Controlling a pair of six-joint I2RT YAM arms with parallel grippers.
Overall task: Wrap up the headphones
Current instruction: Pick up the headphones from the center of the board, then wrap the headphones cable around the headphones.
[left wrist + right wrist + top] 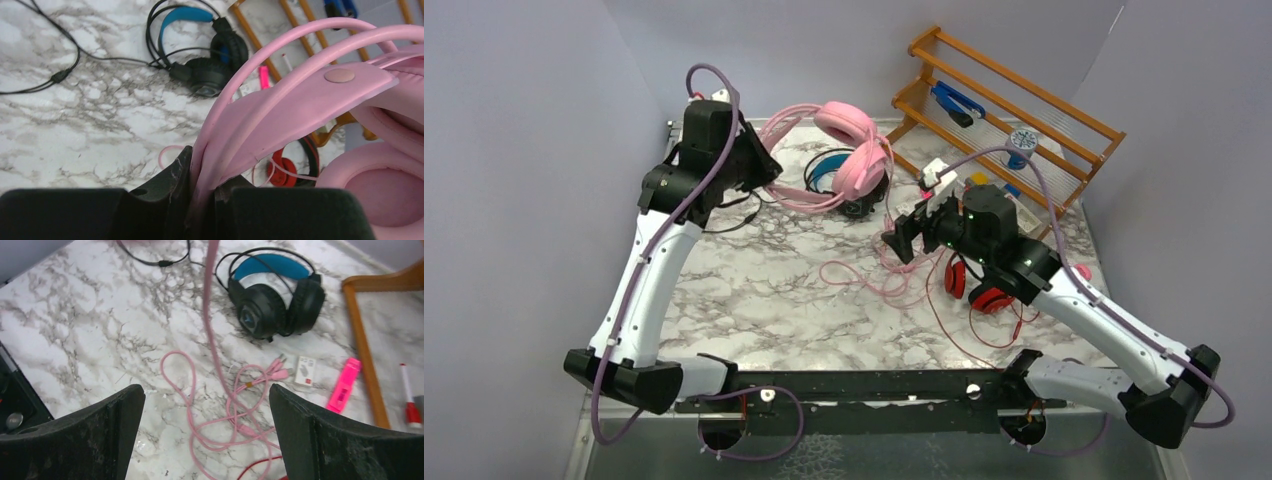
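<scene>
Left jaws grip the pink headset (300, 100) by its band; right jaws stand wide above its cable (214, 340). We should pinch the slack at the headset's 6 o'clock and wind evenly.

You see 3 headsets: pink headset (859, 170), black/blue headset (262, 310), red headset (990, 298). Also 1 wooden rack (367, 370), 1 pink highlighter (344, 385).

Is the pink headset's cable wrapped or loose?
Loose. The pink cable sprawls in tangled loops on the table, one strand rising toward the pink headphones.
</scene>
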